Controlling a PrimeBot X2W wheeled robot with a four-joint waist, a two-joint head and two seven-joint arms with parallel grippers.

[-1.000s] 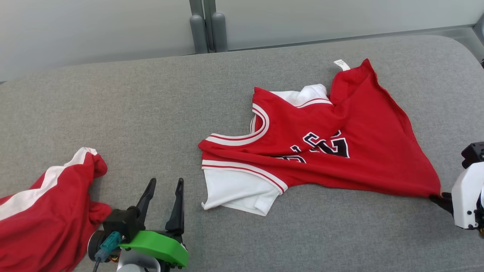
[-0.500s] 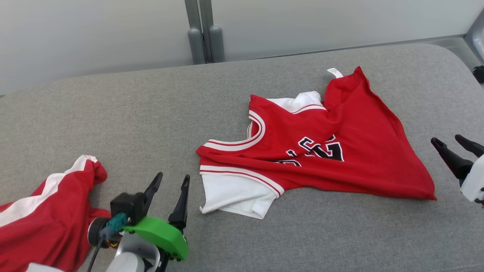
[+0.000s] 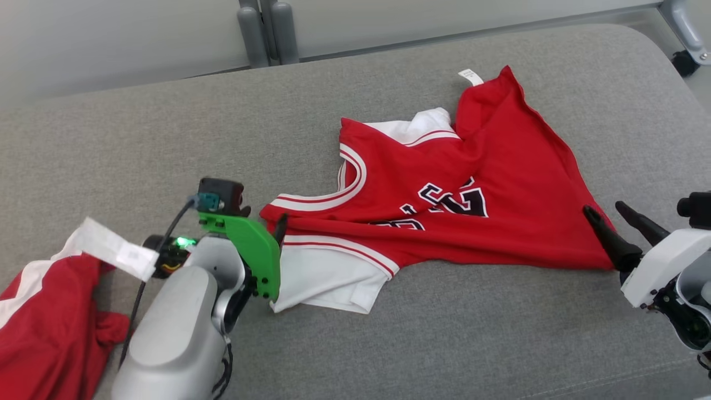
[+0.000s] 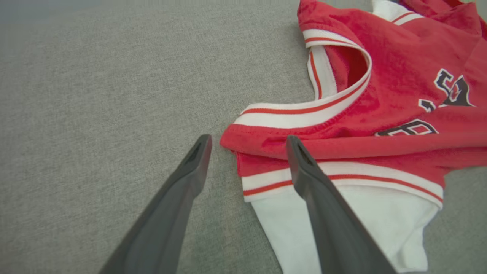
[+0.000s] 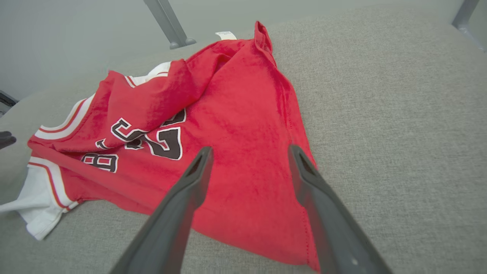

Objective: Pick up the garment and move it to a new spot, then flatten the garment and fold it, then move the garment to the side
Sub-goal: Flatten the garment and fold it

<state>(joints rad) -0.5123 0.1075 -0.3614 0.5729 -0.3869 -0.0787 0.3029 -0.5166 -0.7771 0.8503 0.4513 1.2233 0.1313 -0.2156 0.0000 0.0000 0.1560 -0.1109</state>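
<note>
The garment (image 3: 500, 183) is a red jersey with white trim, white sleeves and black lettering, lying crumpled on the grey cushion (image 3: 139, 144). My left gripper (image 3: 272, 230) is open at its left shoulder corner. In the left wrist view the left gripper (image 4: 248, 141) straddles that corner of the garment (image 4: 380, 76), one finger over the fabric, the other over bare cushion. My right gripper (image 3: 605, 208) is open at the right hem corner, holding nothing. In the right wrist view the right gripper (image 5: 250, 151) stands above the red hem of the garment (image 5: 236, 95).
A second red and white cloth (image 3: 44, 322) lies bunched at the lower left, beside my left forearm. Grey metal posts (image 3: 266, 33) stand behind the cushion's far edge, and a caster wheel (image 3: 686, 61) sits past the far right corner.
My right gripper let go of the hem corner and opened. My left arm reached forward to the jersey's shoulder. The camera has shifted, so the whole picture moved.
</note>
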